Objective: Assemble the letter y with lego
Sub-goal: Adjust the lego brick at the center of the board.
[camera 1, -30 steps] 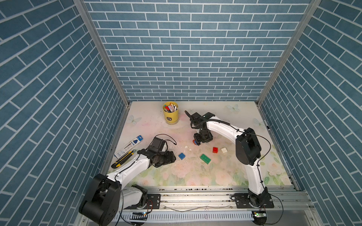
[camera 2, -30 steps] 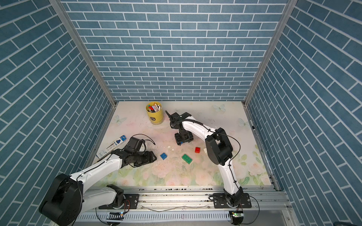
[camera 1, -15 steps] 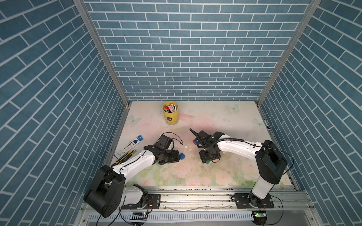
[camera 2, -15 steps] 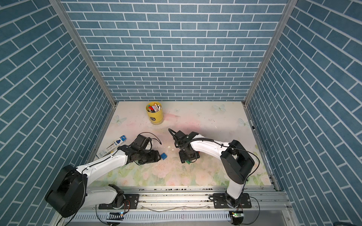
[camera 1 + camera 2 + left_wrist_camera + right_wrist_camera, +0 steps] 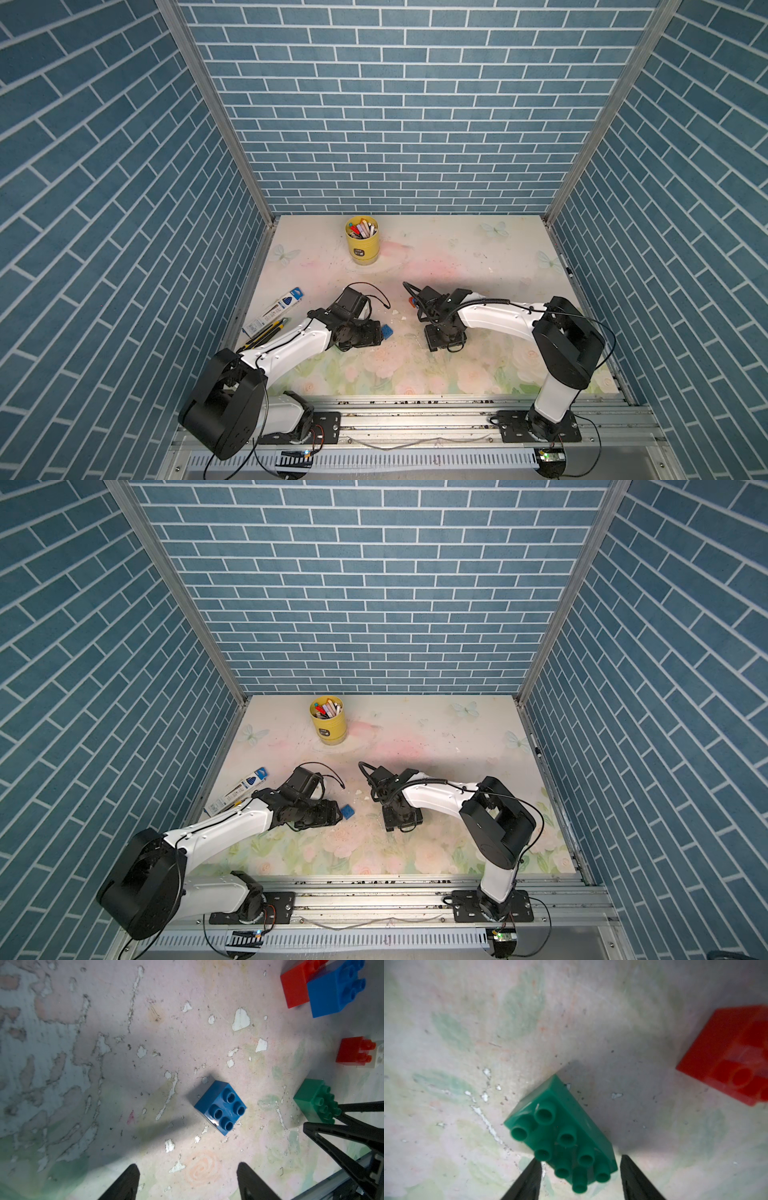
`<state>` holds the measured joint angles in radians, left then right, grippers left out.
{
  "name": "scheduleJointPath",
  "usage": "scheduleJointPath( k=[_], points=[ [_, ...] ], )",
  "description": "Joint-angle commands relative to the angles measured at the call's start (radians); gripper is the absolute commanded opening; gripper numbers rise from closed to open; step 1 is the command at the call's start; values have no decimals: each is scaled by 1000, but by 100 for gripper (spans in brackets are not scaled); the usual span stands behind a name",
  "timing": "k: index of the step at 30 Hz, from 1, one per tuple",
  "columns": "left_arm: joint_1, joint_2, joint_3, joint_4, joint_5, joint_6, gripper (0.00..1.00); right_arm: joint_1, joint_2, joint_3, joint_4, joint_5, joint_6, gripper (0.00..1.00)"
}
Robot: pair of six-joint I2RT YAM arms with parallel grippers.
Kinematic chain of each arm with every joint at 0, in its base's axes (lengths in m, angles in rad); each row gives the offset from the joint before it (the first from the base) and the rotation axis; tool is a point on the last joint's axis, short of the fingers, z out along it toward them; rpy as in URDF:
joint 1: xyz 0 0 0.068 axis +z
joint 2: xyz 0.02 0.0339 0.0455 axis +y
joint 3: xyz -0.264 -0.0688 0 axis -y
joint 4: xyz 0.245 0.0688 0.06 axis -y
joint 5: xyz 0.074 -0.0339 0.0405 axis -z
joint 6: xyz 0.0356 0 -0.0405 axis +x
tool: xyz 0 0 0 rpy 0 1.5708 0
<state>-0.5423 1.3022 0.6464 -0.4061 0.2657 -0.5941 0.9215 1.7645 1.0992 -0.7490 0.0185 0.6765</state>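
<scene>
Right pincer [image 5: 580,1159] stands spread astride the near end of the green brick [image 5: 560,1130], which lies skewed between its jaws; if I close now I reckon it twists or squirts out. Left pincer [image 5: 186,1164], spread too, has the blue brick [image 5: 220,1107] just ahead, untouched

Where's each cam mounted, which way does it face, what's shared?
Top views: high at the front, looking down on the table; left arm, right arm whole.
Left wrist: faces down at lone blue brick; open left gripper tips show.
Right wrist: faces down at the green brick between right gripper tips.
Shared: green brick in both wrist views.
</scene>
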Motion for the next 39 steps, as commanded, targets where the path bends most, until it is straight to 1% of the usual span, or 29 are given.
scheduleJointPath(
  k=[1, 4, 12, 21, 24, 29, 31, 33, 36, 39],
  points=[
    [-8, 5, -1, 0, -13, -1, 77, -10, 3, -28, -34, 46, 49, 62],
    [-9, 12, 0, 7, -10, -2, 77, -26, -6, -39, -41, 59, 45, 61],
    [-17, 27, 6, 12, -11, -3, 77, -58, 4, -26, -48, 91, 13, 55],
    [-30, 39, 16, 18, -14, -9, 76, -82, 5, -7, -47, 109, -11, 55],
    [-36, 43, 28, 10, -18, -7, 77, -87, -20, -5, -64, 109, -11, 55],
    [-56, 28, 47, -10, -31, -1, 76, -93, -120, 9, -111, 102, -2, 56],
    [-68, 15, 47, 0, -20, 1, 76, -123, -151, 13, -124, 89, 15, 58],
    [-83, 10, 84, 12, 1, 9, 76, -165, -167, 9, -119, 65, 31, 60],
    [-127, 16, 123, 12, 7, 27, 76, -215, -165, 12, -96, 25, 34, 61],
    [-166, 41, 159, 0, -9, 38, 76, -242, -136, 39, -79, 2, 29, 62]
  ],
)
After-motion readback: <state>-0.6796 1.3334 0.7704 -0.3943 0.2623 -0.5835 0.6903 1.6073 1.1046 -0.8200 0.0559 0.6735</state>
